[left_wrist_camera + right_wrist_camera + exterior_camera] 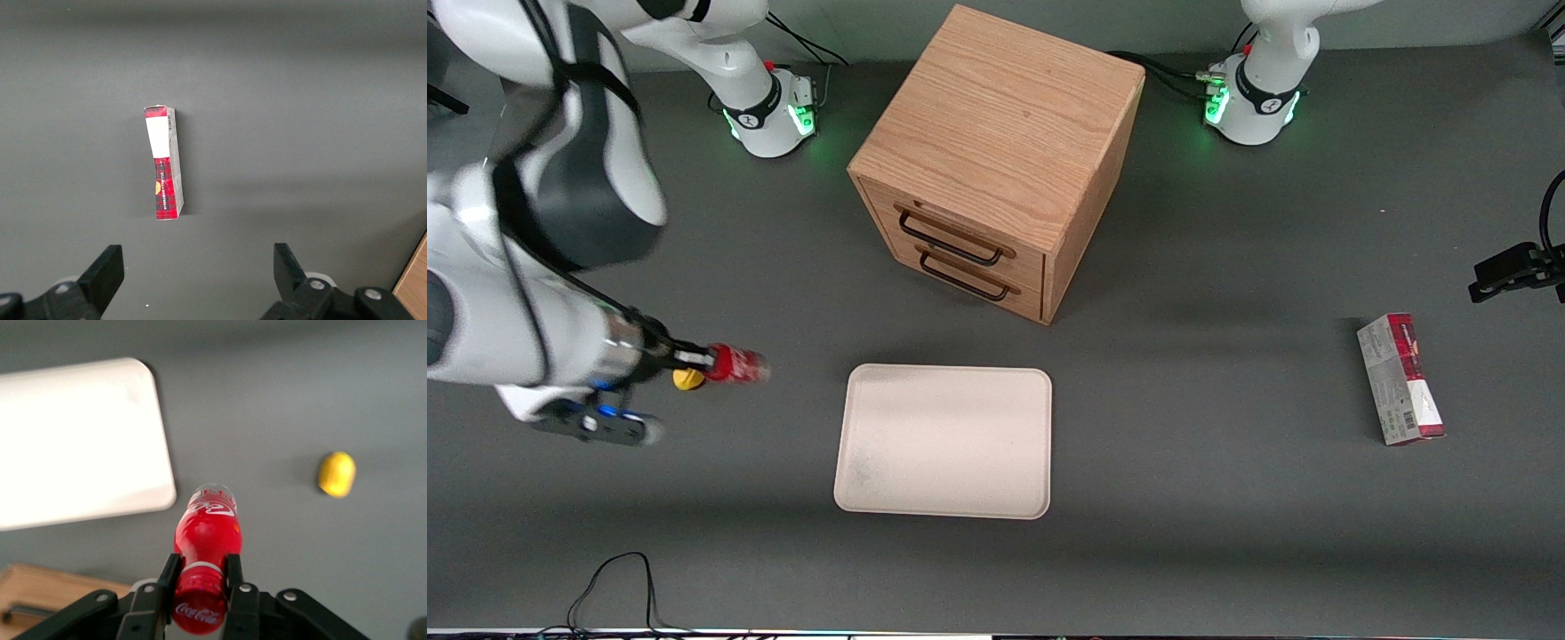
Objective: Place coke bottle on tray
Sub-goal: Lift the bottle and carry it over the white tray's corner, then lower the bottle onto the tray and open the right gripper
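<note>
The gripper has the coke bottle pinched at the neck, just under the red cap, and it's up off the table, hanging roughly upright in the air toward the working arm's end. The wrist camera gives the best look: both black fingers are clamped on the bottle right where the shoulder narrows, cap end toward the camera with white script across it, clear base pointing away. It's a slim little bottle, glossy red body, white script on the label near the base, the bottom see-through.

The cream-white tray lies flat on the grey table, rounded corners, low rim. The bottle is beside it, not over it; in the wrist view the tray's corner shows just past the bottle's base. A yellow lemon-shaped lump sits on the table close under the gripper.

The wooden two-drawer cabinet stands farther from the front camera than the tray. A red-and-grey carton box lies toward the parked arm's end.
</note>
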`<state>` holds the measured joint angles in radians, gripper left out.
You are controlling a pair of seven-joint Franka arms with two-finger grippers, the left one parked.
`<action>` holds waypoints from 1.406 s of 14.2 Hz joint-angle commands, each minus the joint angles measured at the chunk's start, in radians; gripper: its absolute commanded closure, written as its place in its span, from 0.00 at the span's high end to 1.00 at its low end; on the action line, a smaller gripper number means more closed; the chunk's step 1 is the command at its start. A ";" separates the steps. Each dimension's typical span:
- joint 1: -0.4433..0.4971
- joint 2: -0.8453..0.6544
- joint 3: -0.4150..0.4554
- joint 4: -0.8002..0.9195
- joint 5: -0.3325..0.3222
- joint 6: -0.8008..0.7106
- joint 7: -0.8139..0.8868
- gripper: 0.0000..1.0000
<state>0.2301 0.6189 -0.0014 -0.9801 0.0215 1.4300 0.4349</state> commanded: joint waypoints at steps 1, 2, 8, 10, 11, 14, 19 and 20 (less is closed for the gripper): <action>0.035 0.122 -0.005 0.110 0.011 0.116 0.129 0.00; 0.040 0.155 0.010 0.112 0.012 0.195 0.174 0.00; 0.057 0.280 0.032 0.112 0.001 0.362 0.239 0.00; 0.058 0.298 0.034 0.112 0.001 0.382 0.240 0.00; 0.058 0.303 0.034 0.109 0.003 0.386 0.243 0.00; 0.066 0.315 0.034 0.101 0.003 0.405 0.246 0.00; 0.066 0.323 0.034 0.100 0.005 0.409 0.246 1.00; 0.067 0.323 0.034 0.098 0.005 0.409 0.246 1.00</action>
<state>0.2886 0.9298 0.0346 -0.9202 0.0215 1.8430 0.6574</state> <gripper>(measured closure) 0.537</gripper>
